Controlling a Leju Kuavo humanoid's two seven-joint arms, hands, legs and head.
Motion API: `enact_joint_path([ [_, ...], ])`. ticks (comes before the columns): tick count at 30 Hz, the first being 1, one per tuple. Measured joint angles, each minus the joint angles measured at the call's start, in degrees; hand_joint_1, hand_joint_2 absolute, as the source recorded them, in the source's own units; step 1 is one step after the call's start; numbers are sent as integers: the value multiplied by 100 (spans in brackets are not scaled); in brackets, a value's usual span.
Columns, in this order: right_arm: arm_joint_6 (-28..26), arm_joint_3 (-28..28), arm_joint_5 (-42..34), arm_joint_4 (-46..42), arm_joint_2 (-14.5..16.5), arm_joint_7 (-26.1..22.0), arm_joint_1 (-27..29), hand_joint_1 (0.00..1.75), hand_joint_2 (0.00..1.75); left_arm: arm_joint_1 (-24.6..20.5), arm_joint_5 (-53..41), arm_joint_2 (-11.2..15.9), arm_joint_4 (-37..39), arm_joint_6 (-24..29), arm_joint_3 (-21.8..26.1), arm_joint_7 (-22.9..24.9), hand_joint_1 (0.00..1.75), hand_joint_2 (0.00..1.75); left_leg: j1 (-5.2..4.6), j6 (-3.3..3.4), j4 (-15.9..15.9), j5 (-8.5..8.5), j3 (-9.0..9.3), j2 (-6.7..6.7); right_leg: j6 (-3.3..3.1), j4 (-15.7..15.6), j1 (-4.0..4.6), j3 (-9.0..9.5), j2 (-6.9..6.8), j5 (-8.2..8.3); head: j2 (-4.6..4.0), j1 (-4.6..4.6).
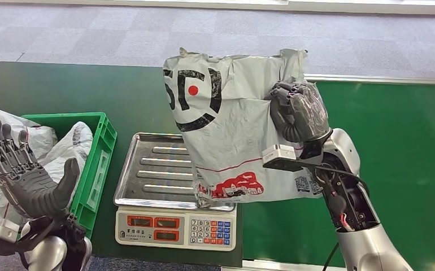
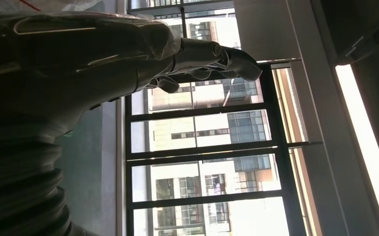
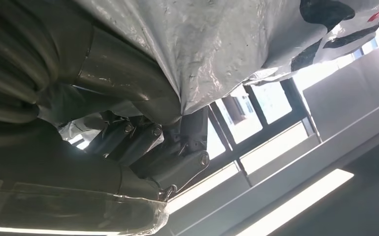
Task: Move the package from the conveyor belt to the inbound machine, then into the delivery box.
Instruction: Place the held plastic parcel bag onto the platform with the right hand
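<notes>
Head view: right hand (image 1: 298, 110) gripping grey package (image 1: 226, 130) by pinched fold near right side, fingers clamped, dangling over scale tray (image 1: 147, 169). Left hand (image 1: 26, 169) idling, fingers spread wide. Package looking soft, light, slippery; pinching bunched fold probably holding best.

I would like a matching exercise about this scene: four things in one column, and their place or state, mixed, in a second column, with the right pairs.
Things:
1. grey plastic mailing package
2. silver metal scale tray
3. green plastic crate
4. left hand

States:
A. holds white bags
B. raised, fingers spread, holding nothing
C. gripped by the right hand, its lower edge at the tray
D. bare ribbed surface, above a keypad

Pairs: 1-C, 2-D, 3-A, 4-B
</notes>
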Motion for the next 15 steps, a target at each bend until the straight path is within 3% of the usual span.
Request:
enact_joint_path([
  [7,-91,391,52,522,243,-77,-237,175,175,-72,21,0,73,-133,-28,-2,0,175,2,0,0,0,2,2,-1,0,2,-2,2,1,0,-2],
  [15,-221,809,-80,1984,791,180,-772,175,175,-422,74,-4,447,-245,-276,0,0,175,4,-2,0,3,3,2,-4,1,3,-1,2,3,0,0],
])
